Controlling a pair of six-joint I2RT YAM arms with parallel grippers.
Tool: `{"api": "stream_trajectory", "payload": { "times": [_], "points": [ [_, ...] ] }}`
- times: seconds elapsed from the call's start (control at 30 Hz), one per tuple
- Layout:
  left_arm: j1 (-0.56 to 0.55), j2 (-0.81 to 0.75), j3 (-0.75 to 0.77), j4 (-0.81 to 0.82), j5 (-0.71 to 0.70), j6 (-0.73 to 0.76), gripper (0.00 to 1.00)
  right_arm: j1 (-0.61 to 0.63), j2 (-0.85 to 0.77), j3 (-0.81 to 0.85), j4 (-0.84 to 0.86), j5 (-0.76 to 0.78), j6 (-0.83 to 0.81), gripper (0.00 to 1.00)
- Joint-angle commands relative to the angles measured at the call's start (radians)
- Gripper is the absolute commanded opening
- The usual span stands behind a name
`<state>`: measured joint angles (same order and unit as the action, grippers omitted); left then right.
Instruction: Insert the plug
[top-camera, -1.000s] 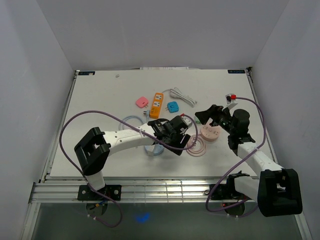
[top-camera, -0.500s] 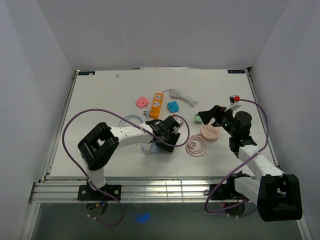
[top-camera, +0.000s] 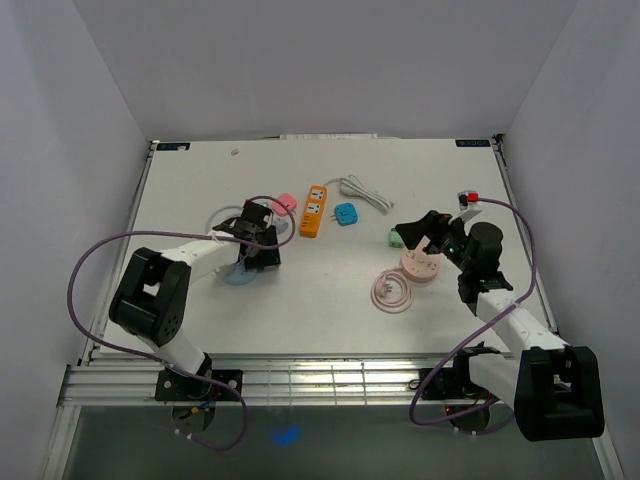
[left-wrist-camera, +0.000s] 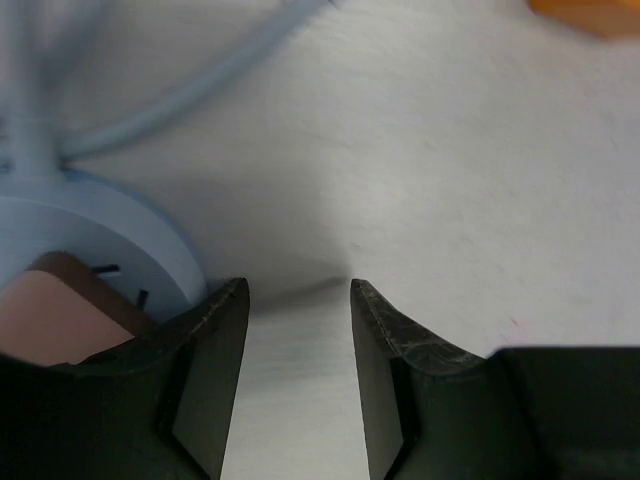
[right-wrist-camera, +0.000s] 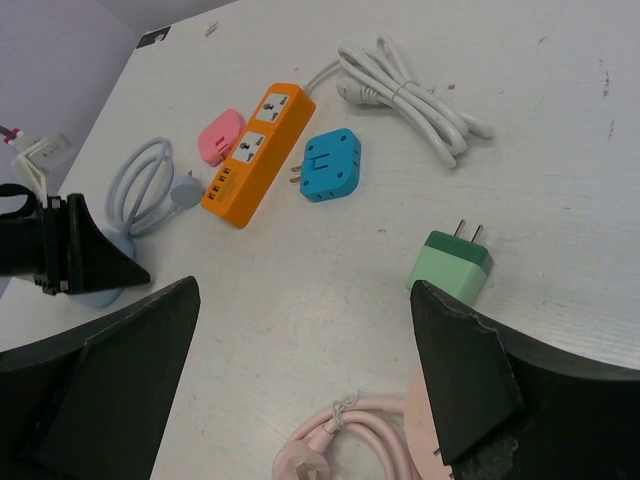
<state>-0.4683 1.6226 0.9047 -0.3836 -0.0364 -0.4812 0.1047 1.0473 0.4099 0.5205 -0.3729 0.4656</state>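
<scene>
My left gripper (top-camera: 262, 248) (left-wrist-camera: 298, 300) is open, low over bare table, nothing between the jaws. Just to its left lies a light blue round socket (top-camera: 240, 272) (left-wrist-camera: 90, 240) with its blue cable (top-camera: 222, 216) (left-wrist-camera: 200, 80) looped behind. My right gripper (top-camera: 415, 230) (right-wrist-camera: 303, 300) is wide open and empty, above a pink round socket (top-camera: 420, 267) (right-wrist-camera: 420, 440) and its coiled pink cable (top-camera: 392, 293) with plug (right-wrist-camera: 300, 465). A green plug adapter (top-camera: 397, 237) (right-wrist-camera: 450, 265) lies by the right finger.
An orange power strip (top-camera: 314, 210) (right-wrist-camera: 255, 155) lies at centre back, with a pink adapter (top-camera: 284, 204) (right-wrist-camera: 220, 135) on its left, a blue adapter (top-camera: 346, 214) (right-wrist-camera: 330, 165) on its right and a bundled white cable (top-camera: 365, 192) (right-wrist-camera: 410, 95) behind.
My left arm has swung from the table's middle to the left. The light blue socket and its cable have shifted left too. The right arm has hardly moved.
</scene>
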Motion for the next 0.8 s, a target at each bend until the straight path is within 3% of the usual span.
{"api": "stream_trajectory", "payload": {
  "times": [0.0,0.1,0.23,0.37,0.53,0.63,0.77],
  "points": [
    [0.103,-0.055,-0.021,0.017,-0.12,-0.051,0.56,-0.005,0.014,-0.005,0.044,-0.021,0.005,0.91],
    [0.155,-0.111,-0.036,0.073,-0.068,-0.054,0.57,-0.005,0.022,-0.003,0.05,-0.034,0.008,0.91],
    [0.132,-0.19,-0.02,0.101,0.013,-0.048,0.75,-0.005,0.043,0.001,0.058,-0.047,0.01,0.91],
    [0.108,-0.242,0.045,0.092,0.027,-0.002,0.86,-0.003,0.08,0.013,0.059,-0.066,0.011,0.91],
    [0.097,-0.155,0.204,0.063,0.035,0.026,0.9,-0.005,0.144,0.038,0.039,-0.075,0.01,0.91],
    [0.08,-0.072,0.258,0.106,0.124,0.035,0.92,-0.005,0.168,0.064,-0.011,-0.046,-0.005,0.91],
    [0.008,0.043,0.361,0.123,0.11,0.085,0.97,-0.005,0.204,0.108,-0.102,0.011,-0.022,0.91]
  ]
}}
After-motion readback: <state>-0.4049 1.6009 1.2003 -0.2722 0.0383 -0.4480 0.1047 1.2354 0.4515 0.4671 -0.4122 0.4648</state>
